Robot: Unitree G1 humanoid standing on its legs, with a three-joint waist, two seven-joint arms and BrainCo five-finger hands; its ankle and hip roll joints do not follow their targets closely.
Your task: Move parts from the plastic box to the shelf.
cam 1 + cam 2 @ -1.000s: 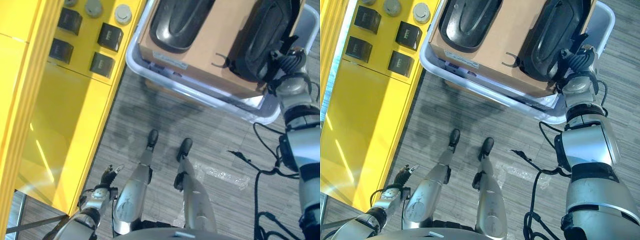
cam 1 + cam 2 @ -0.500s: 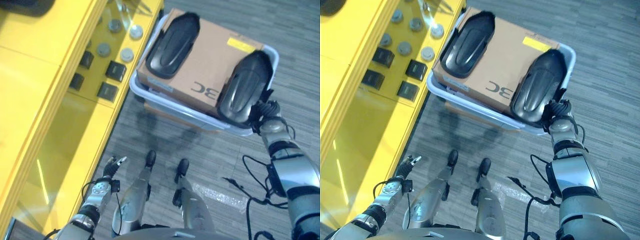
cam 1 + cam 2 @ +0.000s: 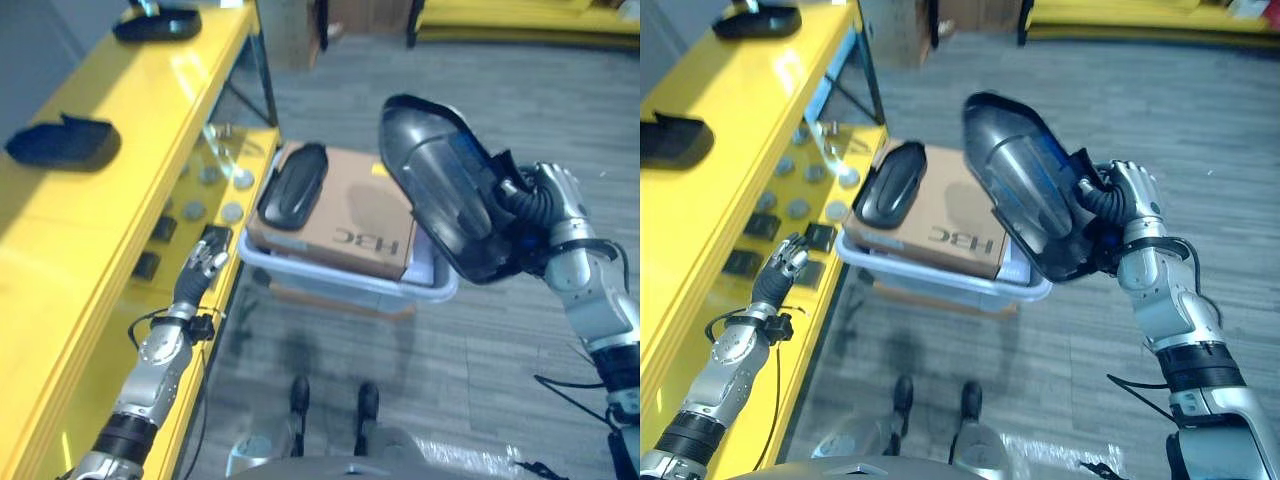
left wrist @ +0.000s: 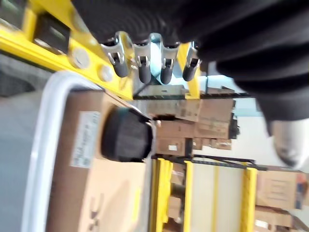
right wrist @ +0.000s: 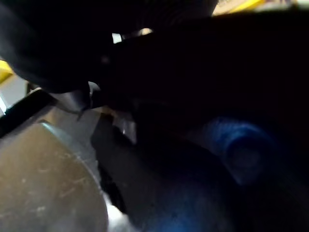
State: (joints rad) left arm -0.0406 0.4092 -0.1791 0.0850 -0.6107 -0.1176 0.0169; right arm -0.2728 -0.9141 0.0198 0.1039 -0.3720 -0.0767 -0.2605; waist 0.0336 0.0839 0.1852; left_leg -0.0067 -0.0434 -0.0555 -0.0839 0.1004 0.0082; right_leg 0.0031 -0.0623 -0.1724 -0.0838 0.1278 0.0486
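Observation:
My right hand [image 3: 548, 198] is shut on the edge of a large black moulded part [image 3: 440, 195], held tilted in the air above the right end of the white plastic box [image 3: 330, 292]. The part's inner side, with a blue patch [image 5: 234, 150], lies close against the hand in the right wrist view. A second black part [image 3: 890, 183] lies on the cardboard carton [image 3: 355, 228] inside the box. The yellow shelf [image 3: 130, 170] runs along the left, with a black part [image 3: 62, 141] on its top board. My left hand [image 3: 786, 261] hangs open beside the shelf, its fingers [image 4: 140, 63] straight.
Another black part [image 3: 157, 22] rests at the shelf's far end. Small black blocks [image 3: 214, 239] and grey discs [image 3: 194, 210] sit on the lower shelf board next to the box. Grey floor stretches to the right, with more yellow racking [image 3: 520, 15] at the back.
The right hand has lifted the black part off the carton and up above the box. The left arm has risen beside the shelf. The camera has tilted up.

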